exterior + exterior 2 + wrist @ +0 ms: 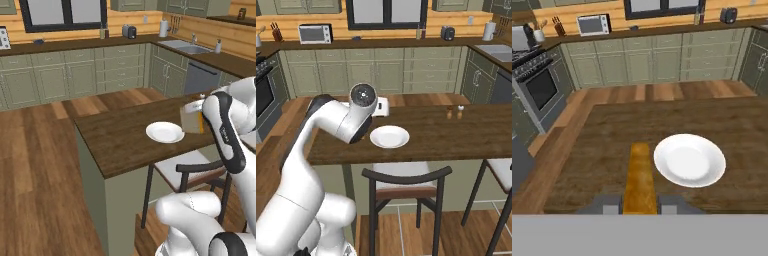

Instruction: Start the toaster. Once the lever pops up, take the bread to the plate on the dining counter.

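Gripper (640,206) is clamped on the bread (640,180), held edge-on above the dining counter (602,150), with the plate (690,160) just beside the slice, to the hand's right.

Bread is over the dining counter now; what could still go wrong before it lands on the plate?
1. In the hand view, the golden-tan bread slice, held edge-on in the pincer, sits beside the white round plate, not over it; released here, it would probably land on the dark brown wood-grain dining counter.
2. Dropped on edge, it might tip off the rim.
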